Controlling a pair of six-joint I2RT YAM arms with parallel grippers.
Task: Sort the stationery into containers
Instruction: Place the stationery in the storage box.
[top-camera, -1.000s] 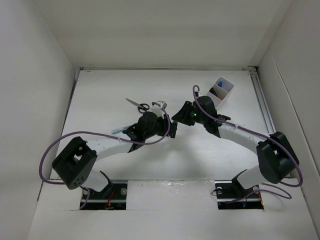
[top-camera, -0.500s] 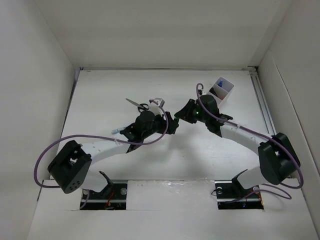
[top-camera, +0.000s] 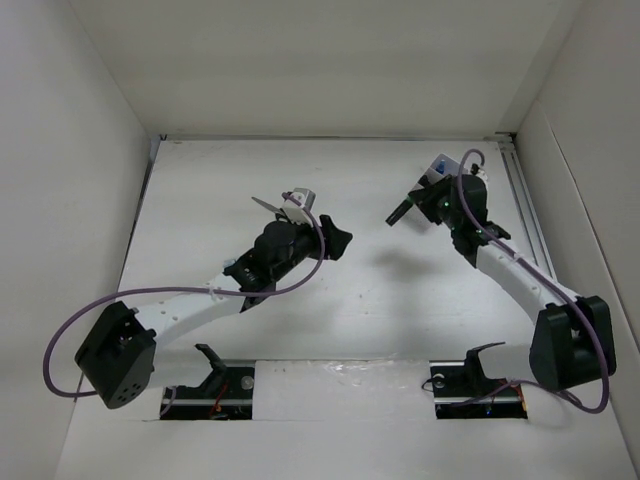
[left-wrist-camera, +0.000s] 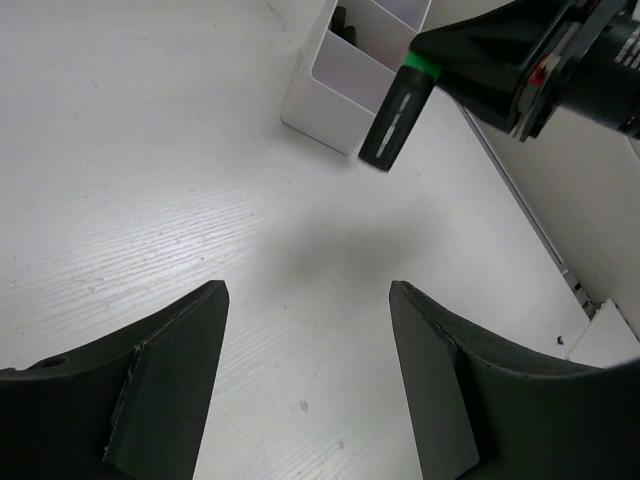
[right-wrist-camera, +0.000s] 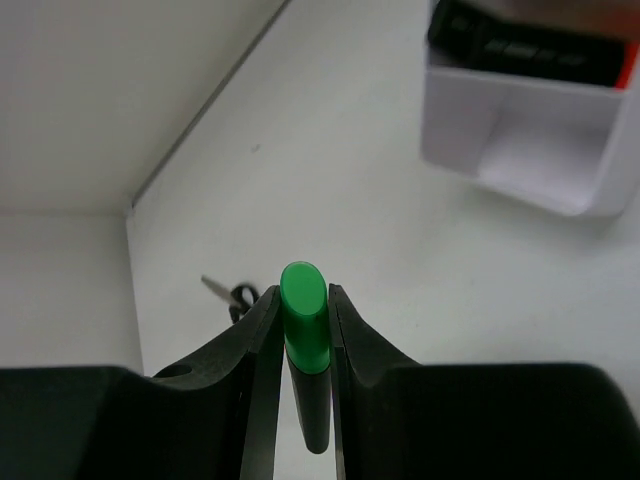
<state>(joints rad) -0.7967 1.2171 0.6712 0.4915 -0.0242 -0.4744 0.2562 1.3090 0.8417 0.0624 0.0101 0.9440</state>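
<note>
My right gripper (top-camera: 408, 209) is shut on a green-capped highlighter (top-camera: 398, 216) and holds it above the table, just left of the white bin (top-camera: 441, 165). In the right wrist view the highlighter (right-wrist-camera: 306, 335) is clamped between the fingers, and the bin (right-wrist-camera: 520, 150) lies ahead at the upper right with a black marker (right-wrist-camera: 530, 45) in its far compartment. My left gripper (top-camera: 336, 240) is open and empty at mid-table. In its view (left-wrist-camera: 305, 300) I see the bin (left-wrist-camera: 335, 80) and the highlighter (left-wrist-camera: 393, 118). Scissors (top-camera: 268, 205) lie partly hidden behind the left wrist.
The scissors also show small and far off in the right wrist view (right-wrist-camera: 232, 296). White walls enclose the table on the left, back and right. A rail (top-camera: 525, 200) runs along the right edge beside the bin. Purple cables loop off both arms.
The two grippers were close together at mid-table. The right gripper has swung right and back towards the bin with the highlighter. The left gripper has moved slightly back and stands open.
</note>
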